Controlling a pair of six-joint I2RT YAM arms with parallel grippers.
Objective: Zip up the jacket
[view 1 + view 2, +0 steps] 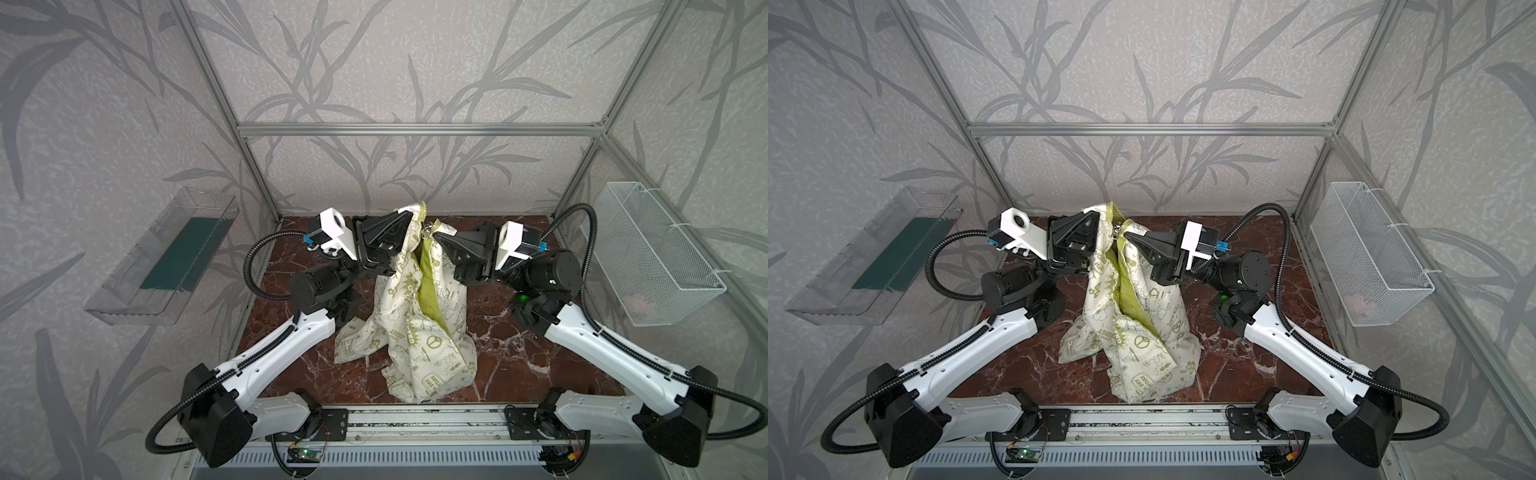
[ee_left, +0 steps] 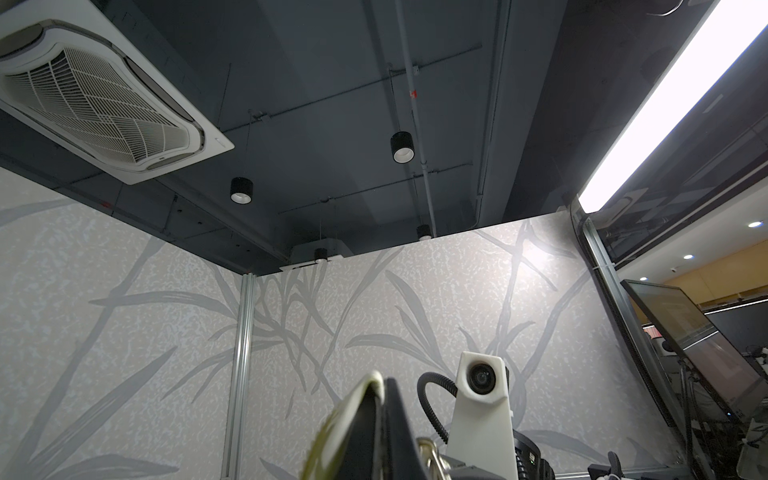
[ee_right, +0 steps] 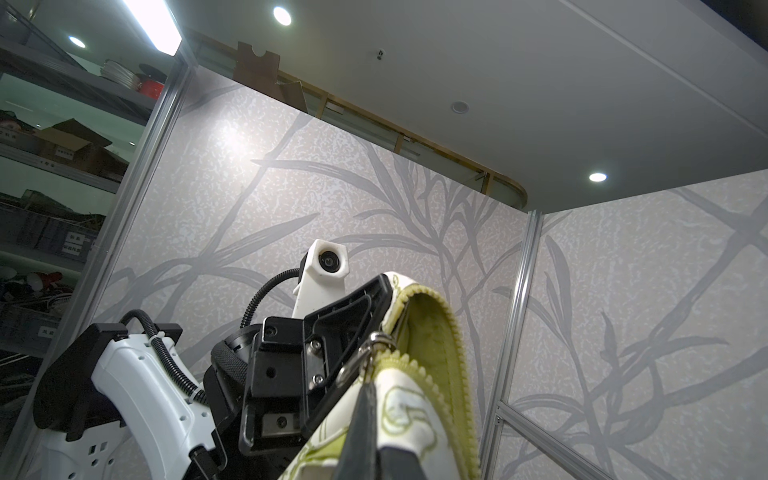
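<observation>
Presently, in both top views, we see the jacket (image 1: 415, 328) (image 1: 1133, 332) hanging between the two arms, raised at one end with its lower folds resting on the dark marble table (image 1: 519, 365). The left gripper (image 1: 409, 217) is clamped on the fabric edge beside the zipper. The right gripper (image 1: 437, 235) is closed at the zipper pull (image 1: 426, 231). We judge slippage to be the main risk. If the left grip lets the edge go slack, the slider may jam on cloth, or the small pull may escape the jaws. Below the grippers the front gapes open and exposes the olive-green lining (image 1: 430, 286), so most of the zipper appears unclosed.

In the left wrist view, we see only a cream, green-trimmed strip of the jacket pressed against the closed left gripper (image 2: 390, 415).

In the right wrist view, the olive zipper teeth (image 3: 440, 316) arch over the metal zipper pull (image 3: 368, 357), which sits at the tip of the closed right gripper (image 3: 363, 415). The cream cloth there bears green outline prints.
</observation>
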